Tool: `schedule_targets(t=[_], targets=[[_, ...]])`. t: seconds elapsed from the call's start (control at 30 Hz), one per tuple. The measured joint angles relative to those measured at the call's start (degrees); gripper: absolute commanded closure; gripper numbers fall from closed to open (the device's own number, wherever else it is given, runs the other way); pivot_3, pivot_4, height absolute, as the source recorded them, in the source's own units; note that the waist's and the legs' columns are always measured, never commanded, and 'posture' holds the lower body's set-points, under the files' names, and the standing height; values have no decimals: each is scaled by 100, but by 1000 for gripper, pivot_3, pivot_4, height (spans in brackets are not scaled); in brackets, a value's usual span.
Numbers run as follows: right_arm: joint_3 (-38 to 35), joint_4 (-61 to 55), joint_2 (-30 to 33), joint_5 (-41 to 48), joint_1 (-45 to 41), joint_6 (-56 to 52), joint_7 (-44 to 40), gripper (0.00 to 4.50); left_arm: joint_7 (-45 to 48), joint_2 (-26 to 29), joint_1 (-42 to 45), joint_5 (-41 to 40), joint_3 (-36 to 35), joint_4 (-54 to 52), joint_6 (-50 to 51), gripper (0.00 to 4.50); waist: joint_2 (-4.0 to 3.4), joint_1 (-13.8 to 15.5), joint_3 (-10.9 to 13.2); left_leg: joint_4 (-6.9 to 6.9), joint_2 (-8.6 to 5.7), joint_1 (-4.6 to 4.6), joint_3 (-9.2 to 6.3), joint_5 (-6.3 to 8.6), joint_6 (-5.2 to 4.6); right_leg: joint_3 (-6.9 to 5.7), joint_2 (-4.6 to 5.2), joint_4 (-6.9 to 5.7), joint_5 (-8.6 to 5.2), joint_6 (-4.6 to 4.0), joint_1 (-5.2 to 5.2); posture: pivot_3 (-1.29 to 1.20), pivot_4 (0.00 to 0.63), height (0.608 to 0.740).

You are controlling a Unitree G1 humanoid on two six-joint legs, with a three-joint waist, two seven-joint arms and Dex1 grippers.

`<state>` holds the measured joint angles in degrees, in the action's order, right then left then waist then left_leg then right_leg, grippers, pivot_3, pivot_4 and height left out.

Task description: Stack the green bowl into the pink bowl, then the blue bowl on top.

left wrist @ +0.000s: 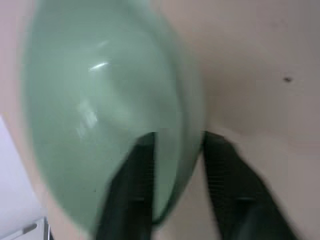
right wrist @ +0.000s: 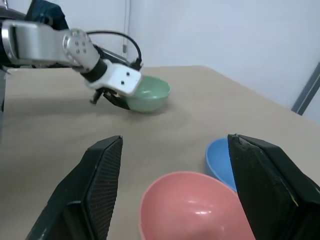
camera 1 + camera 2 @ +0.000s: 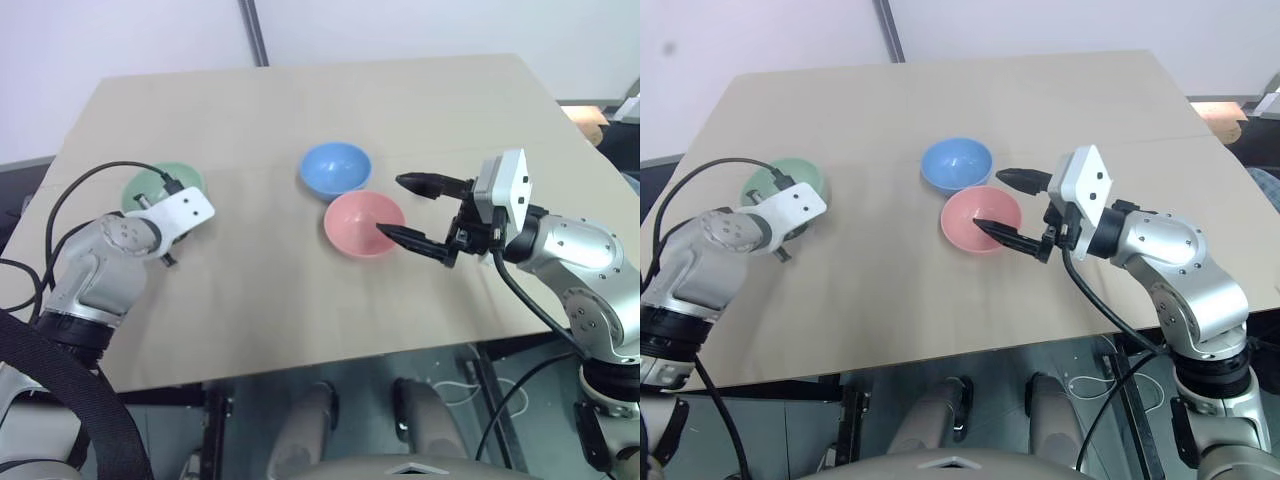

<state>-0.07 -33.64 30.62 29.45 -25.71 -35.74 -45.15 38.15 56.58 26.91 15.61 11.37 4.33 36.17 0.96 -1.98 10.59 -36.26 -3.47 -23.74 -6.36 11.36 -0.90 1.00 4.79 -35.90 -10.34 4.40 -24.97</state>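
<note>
Stacking not begun: green bowl (image 1: 100, 115) near tabletop's left edge is straddled at rim by left gripper (image 1: 175, 165), pink bowl (image 3: 364, 222) & blue bowl (image 3: 335, 166) mid-tabletop are kept separate, right gripper (image 3: 412, 207) is held agape over pink.

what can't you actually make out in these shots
- Green bowl, head views: near side hidden by the left gripper and its white mount.
- Left wrist view: motion blur; whether the jaws pinch the rim or merely straddle it is unclear.
- Blue bowl, right wrist view: partly hidden behind one black finger.
</note>
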Motion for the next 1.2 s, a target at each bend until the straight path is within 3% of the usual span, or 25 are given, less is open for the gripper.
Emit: schedule_targets(t=[0.17, 0.33, 0.47, 0.67, 0.8, 0.87, 0.93, 0.97, 1.07, 1.2], targets=[[-64, 57, 102, 32, 11, 30, 20, 789, 140, -17, 2, -98, -26, -29, -393, 4400, 1, 5, 0, 0, 0, 0, 1, 0, 0, 0, 3, 0, 2, -3, 0, 0, 150, 740], [-137, 62, 170, 96, 50, 43, 84, 789, 1268, -72, 98, -1048, -183, -969, -962, 4400, 1, 41, 0, -2, -3, -6, 0, 0, 0, -1, 12, 2, 11, -19, 0, 0, 150, 740], [-401, -6, 320, 159, 317, 30, 230, 789, 1836, -385, 676, -1495, -139, -1457, -1456, 4400, 1, 126, 0, -5, -5, -6, 1, 0, 0, -3, 11, 2, 12, -19, 2, 0, 150, 740], [-1097, -563, 662, 359, 1170, -170, 594, 789, 2569, -1113, 1532, -1473, 655, -1283, -2374, 4400, 1, 137, -1, -12, -7, -1, 7, 0, -1, 2, 8, 2, 5, -7, 12, 0, 150, 740], [-1411, -899, 737, 488, 1471, -293, 857, 789, 2993, -1317, 1797, -1318, 1061, -806, -3223, 4400, 1, 91, -1, -13, -2, 6, 22, 0, -2, 14, 3, 0, 2, -2, 13, 0, 150, 740], [-1455, -1036, 744, 535, 1536, -354, 1028, 789, 3309, -1360, 1928, -1301, 1183, -509, -3665, 3719, 1, 95, -2, -14, 1, 8, 19, -1, -3, 11, 0, -3, 1, -1, 14, 0, 150, 740], [-1458, -1122, 745, 587, 1575, -405, 1126, 789, 3507, -1391, 2009, -1302, 1200, -294, -3923, 3333, 1, 105, -2, -16, 2, 7, 17, -1, -3, 9, 0, -2, 1, 0, 16, 0, 150, 740], [-1459, -1156, 745, 602, 1593, -416, 1171, 789, 3569, -1407, 2040, -1301, 1203, -212, -4005, 2771, 1, 111, -2, -18, 1, 5, 17, 0, -3, 9, 0, -2, 1, 0, 16, 0, 150, 740], [-1470, -1293, 747, 673, 1693, -437, 1323, 789, 3645, -1588, 2168, -1175, 1235, 170, -4351, 1651, 1, 130, -2, -25, -3, 3, 15, 1, -5, 9, 5, 0, 1, 2, 21, 0, 150, 740], [-1500, -1322, 780, 710, 1772, -441, 1436, 789, 3543, -1762, 2245, -1107, 1200, 403, -4570, 1563, 3, 132, -1, -31, -4, 0, 8, 2, -7, 3, 5, 0, 2, 4, 22, 0, 150, 740]])
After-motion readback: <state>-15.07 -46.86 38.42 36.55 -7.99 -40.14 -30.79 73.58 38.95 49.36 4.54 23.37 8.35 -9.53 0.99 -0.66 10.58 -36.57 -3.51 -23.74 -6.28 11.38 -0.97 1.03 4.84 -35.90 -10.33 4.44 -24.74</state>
